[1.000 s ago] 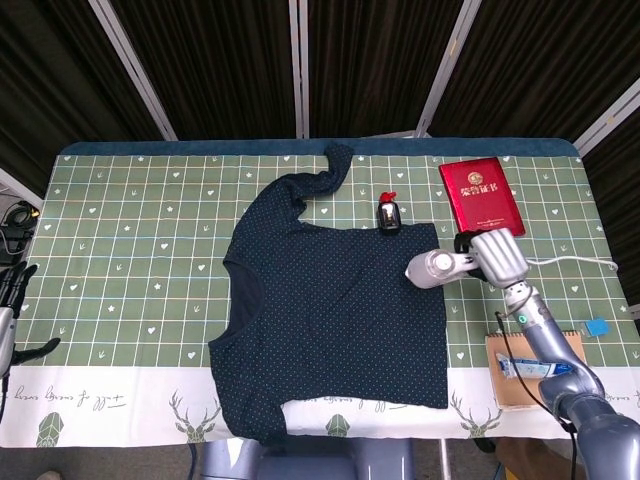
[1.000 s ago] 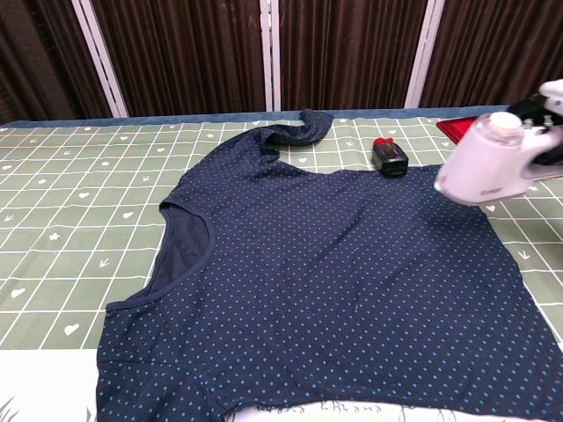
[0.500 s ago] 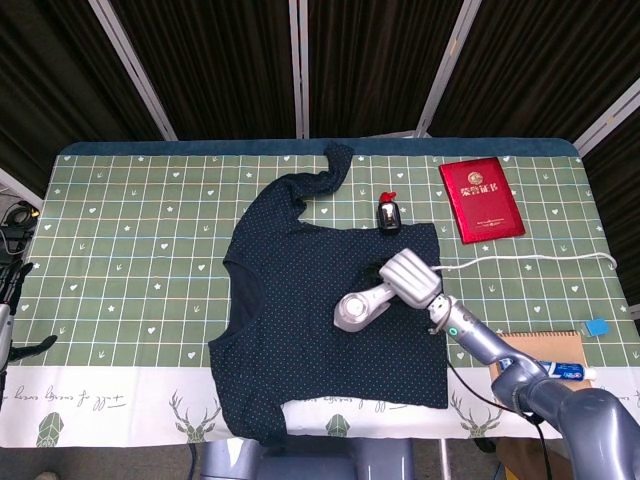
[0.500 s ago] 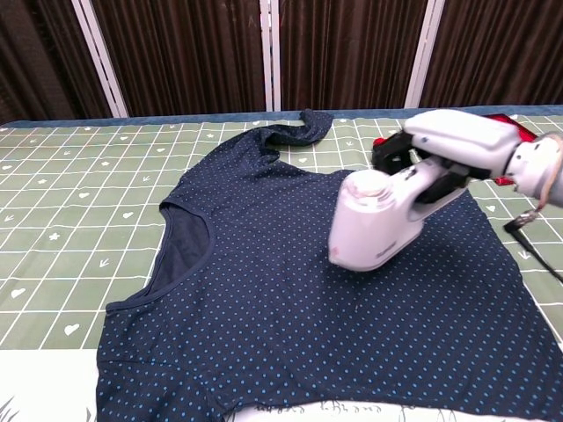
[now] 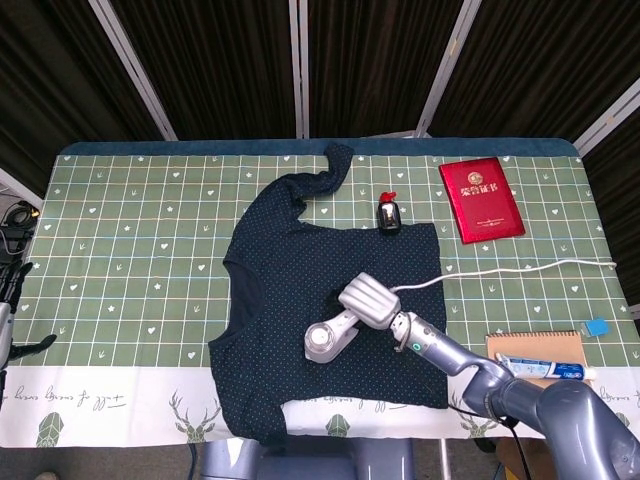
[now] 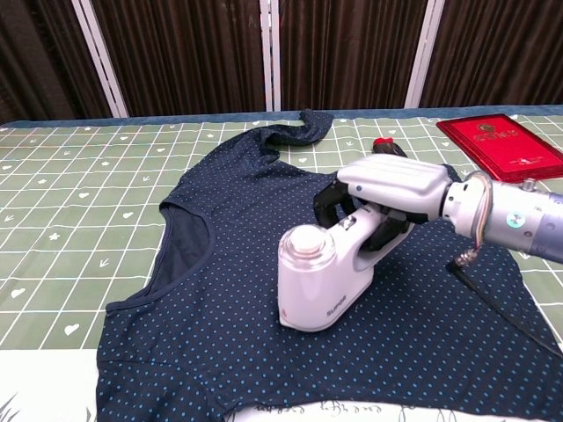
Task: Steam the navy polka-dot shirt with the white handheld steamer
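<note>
Navy cotton dotted with pale blue lies flat across the middle of the table: the shirt (image 5: pixel 330 300) is spread with its neckline at nine o'clock and one sleeve trailing up toward twelve. It looks thin and limp, so expect it to ruck and drag under anything you push across it; keep the passes light and even.

Your right hand (image 6: pixel 391 189) is wrapped around the handle of the white steamer (image 6: pixel 321 281), fingers closed over the top of the grip, with the steamer's head seemingly touching the fabric near the centre of the shirt, a little toward six o'clock. That handle is the right place to hold. The body is hard, smooth plastic and probably top-heavy with water, so judge it liable to twist in a loose grasp. Its cord (image 5: pixel 500 272) runs off toward three o'clock and may tug as you travel toward nine.

Your left hand (image 5: pixel 12 290) hangs off the table edge at nine o'clock, holding nothing, fingers apart.

At one o'clock from the steamer a small black bottle (image 5: pixel 389 215) sits at the shirt's edge, with a red booklet (image 5: pixel 481 198) beyond it.
</note>
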`<state>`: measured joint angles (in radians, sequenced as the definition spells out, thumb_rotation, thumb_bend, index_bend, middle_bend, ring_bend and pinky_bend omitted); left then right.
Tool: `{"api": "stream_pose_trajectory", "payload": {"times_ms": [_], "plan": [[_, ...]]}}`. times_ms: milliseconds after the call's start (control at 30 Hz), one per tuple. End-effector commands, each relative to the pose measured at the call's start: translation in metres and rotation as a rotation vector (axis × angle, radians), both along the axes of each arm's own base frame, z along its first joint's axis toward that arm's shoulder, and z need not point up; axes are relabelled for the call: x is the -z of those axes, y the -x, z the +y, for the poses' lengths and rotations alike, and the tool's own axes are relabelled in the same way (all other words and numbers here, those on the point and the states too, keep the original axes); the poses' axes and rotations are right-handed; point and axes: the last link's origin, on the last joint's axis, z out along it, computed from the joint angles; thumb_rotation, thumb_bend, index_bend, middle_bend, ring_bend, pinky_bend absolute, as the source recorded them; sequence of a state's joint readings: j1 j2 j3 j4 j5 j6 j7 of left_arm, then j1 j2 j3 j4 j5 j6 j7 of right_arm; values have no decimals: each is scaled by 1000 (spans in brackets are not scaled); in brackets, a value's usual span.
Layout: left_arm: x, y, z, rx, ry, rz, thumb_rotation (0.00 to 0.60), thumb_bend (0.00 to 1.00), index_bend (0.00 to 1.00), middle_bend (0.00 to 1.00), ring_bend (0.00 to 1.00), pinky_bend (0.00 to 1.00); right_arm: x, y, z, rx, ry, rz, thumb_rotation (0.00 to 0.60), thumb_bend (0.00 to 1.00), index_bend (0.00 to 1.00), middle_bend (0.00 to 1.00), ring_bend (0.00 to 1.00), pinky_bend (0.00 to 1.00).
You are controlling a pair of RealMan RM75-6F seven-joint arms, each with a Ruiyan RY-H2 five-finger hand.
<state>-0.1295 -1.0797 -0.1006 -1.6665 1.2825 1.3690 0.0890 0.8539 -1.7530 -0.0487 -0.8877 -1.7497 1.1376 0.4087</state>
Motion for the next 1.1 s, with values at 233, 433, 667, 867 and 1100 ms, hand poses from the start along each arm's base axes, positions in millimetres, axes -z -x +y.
{"api": "stream_pose_trajectory", "payload": {"times_ms": [233,433,667,867,1100], "plan": [[1,0,0,0,0,4,600,0,0,0,0,0,10,13,5,6,-17,22,600,736,842,655,668,950],[3,0,0,1,9,11,600,0,0,0,0,0,-8,46,0,30,26,10,600,738,841,655,668,949],[6,-1,0,6,16,19,600,0,0,0,0,0,-29,84,-7,85,68,48,600,738,839,654,669,949],[9,-2,1,9,23,22,600,0,0,0,0,0,-53,111,-15,143,113,64,600,746,836,654,669,949],[10,-3,0,10,27,22,600,0,0,0,0,0,-64,127,-16,181,118,69,600,751,833,650,668,949]]}}
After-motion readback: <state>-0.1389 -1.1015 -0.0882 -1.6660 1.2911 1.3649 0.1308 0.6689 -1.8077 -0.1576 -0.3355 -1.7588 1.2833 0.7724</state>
